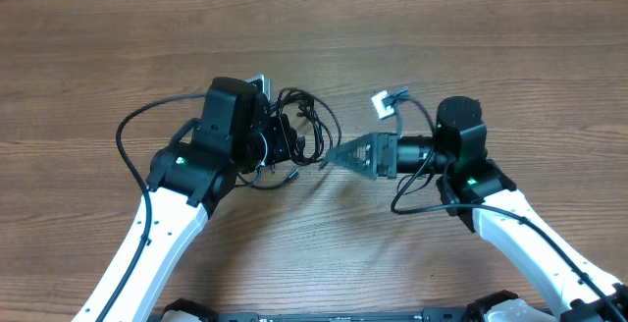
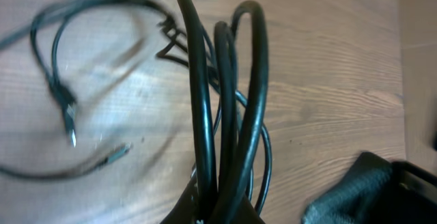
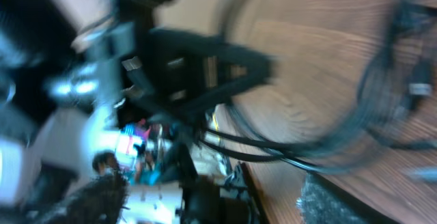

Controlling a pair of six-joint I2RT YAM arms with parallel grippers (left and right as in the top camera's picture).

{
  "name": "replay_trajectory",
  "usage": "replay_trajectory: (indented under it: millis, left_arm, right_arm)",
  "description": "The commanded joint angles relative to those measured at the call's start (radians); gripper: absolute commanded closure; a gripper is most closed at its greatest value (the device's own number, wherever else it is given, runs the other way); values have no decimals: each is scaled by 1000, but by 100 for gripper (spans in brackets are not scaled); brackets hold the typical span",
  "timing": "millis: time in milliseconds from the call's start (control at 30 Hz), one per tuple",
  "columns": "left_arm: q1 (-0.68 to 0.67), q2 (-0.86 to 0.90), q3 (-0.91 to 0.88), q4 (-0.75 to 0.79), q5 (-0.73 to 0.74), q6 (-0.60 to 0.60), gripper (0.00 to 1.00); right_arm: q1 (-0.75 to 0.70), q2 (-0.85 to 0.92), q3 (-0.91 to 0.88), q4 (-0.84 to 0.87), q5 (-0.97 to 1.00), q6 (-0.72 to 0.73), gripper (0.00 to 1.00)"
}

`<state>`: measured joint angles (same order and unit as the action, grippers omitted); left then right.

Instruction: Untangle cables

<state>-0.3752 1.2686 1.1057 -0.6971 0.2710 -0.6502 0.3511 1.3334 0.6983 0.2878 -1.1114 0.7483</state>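
Note:
The cables [image 1: 312,116] are a bunch of thin black loops held up above the wooden table, between the two arms. My left gripper [image 1: 285,145] is shut on several strands. In the left wrist view the cables [image 2: 198,80] rise out of its jaws [image 2: 218,214], and loose plug ends [image 2: 68,118] hang above the wood to the left. My right gripper [image 1: 329,160] points left, its tip right next to the bunch. The right wrist view is blurred. Its fingers [image 3: 205,200] stand wide apart, with cables [image 3: 273,149] running just ahead of them. Nothing is gripped there.
A small camera with a black wire is mounted at the right arm's wrist. The right gripper's grey finger pad [image 2: 355,190] shows at the lower right of the left wrist view. Bare wooden table [image 1: 491,37] surrounds the arms.

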Motion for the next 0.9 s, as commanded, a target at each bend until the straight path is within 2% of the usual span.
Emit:
replay_trajectory:
  millis: [0, 100, 233, 433, 567, 767, 800, 867]
  left_arm:
    - [29, 29, 10, -31, 16, -114, 96]
    - [60, 40, 10, -35, 91, -114, 96]
    - [99, 40, 10, -30, 178, -114, 96]
    - [105, 40, 10, -28, 225, -85, 96]
    - [101, 40, 10, -27, 246, -78, 96]
    - [100, 40, 10, -28, 243, -77, 96]
    - [100, 40, 10, -28, 244, -69, 96]
    - [94, 40, 10, -29, 247, -42, 96]
  right_arm:
    - [27, -10, 10, 24, -40, -232, 13]
    - [41, -10, 10, 18, 12, -327, 9]
    - [62, -10, 10, 17, 97, -423, 9]
    - [111, -10, 10, -10, 374, -582, 11]
    - [185, -9, 10, -23, 526, -648, 30]
    - [271, -9, 10, -56, 607, -680, 33]
    - [279, -9, 10, -57, 606, -679, 35]
    - [285, -9, 10, -54, 607, -679, 45]
